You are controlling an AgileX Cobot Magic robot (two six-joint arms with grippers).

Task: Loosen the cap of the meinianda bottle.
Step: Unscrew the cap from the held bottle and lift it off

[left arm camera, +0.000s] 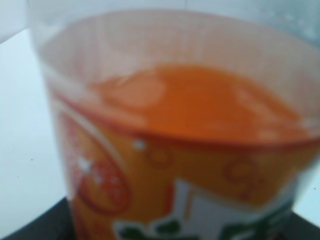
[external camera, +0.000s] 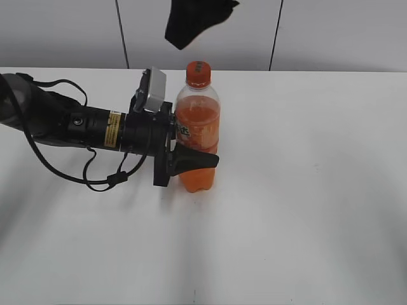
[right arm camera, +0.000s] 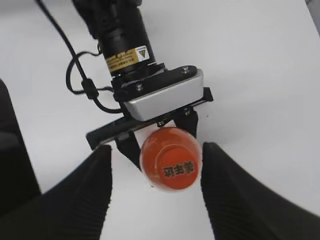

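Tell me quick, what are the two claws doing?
Left gripper: closed on the bottle, holding it upright.
Right gripper: open, holding nothing, fingers apart on either side of the cap.

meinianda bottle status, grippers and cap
Left gripper shut on meinianda bottle, upright on table. Right gripper open, straddling cap, not touching. Nothing in the way.

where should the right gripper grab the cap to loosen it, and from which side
Take the cap by its round side wall, coming straight down from above. The meinianda bottle stands upright with the left gripper clamped around its lower body, so the top is free. The right gripper already hangs open over it, one finger on each side.
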